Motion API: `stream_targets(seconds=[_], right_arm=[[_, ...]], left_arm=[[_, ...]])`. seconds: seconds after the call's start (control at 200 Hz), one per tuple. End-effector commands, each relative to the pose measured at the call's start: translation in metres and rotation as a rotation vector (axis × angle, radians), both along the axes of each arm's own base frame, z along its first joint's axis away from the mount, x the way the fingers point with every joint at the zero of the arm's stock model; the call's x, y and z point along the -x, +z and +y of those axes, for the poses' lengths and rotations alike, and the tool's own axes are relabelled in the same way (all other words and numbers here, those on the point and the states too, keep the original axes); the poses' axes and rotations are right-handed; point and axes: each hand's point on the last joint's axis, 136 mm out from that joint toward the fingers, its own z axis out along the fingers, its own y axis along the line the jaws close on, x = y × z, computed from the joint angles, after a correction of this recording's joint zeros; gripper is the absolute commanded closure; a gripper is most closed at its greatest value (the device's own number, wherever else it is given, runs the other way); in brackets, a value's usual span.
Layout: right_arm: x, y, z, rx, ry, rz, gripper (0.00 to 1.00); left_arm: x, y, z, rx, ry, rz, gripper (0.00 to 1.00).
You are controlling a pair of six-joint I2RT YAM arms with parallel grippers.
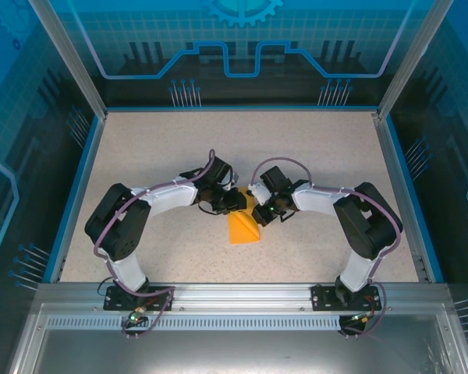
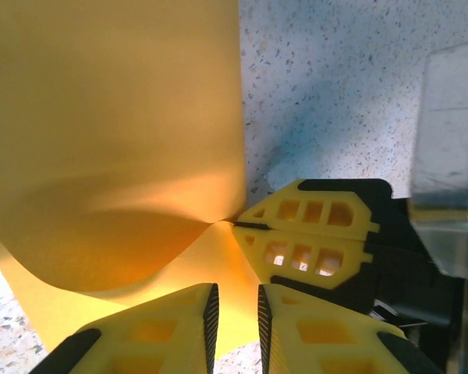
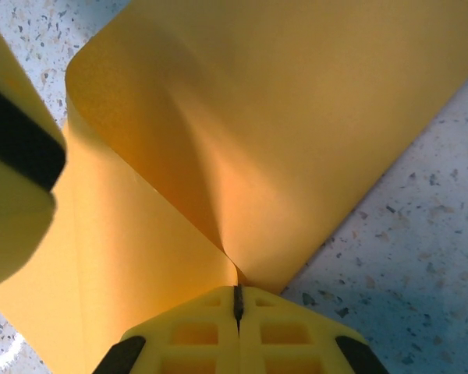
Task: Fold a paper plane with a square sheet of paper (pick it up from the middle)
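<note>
The square sheet of paper (image 1: 242, 228) is orange-yellow and lies at the table's middle, one part curling up off the surface. My right gripper (image 3: 236, 302) is shut on a pinched peak of the paper (image 3: 296, 117), which fans out from its tips. In the left wrist view that same right gripper (image 2: 235, 225) holds the paper (image 2: 109, 117) at a point. My left gripper (image 2: 234, 312) hovers just to the left of it over the lower layer, with a narrow gap between its ribbed pads and nothing clamped in it. One left finger (image 3: 15, 195) shows at the left edge.
The speckled table (image 1: 140, 156) has bare room all around the paper. Blue-trimmed transparent walls (image 1: 78, 171) fence it on three sides. A metal rail (image 1: 234, 294) with both arm bases runs along the near edge. Both grippers (image 1: 248, 204) sit almost touching.
</note>
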Motion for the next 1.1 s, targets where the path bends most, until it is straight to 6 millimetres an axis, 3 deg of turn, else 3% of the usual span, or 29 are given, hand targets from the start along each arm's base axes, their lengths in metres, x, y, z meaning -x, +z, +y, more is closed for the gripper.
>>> stream_targets(seconds=[0.0,1.095], right_arm=[[0.012,-0.014,-0.008,0.026,0.0,0.073,1.0],[0.009,-0.006,-0.006,0.007,-0.001,0.065,0.99]], left_arm=[[0.011,-0.013,0.0,-0.005,-0.031,0.036,0.77],[0.018,-0.059,0.028,-0.215,-0.084,0.083,0.77]])
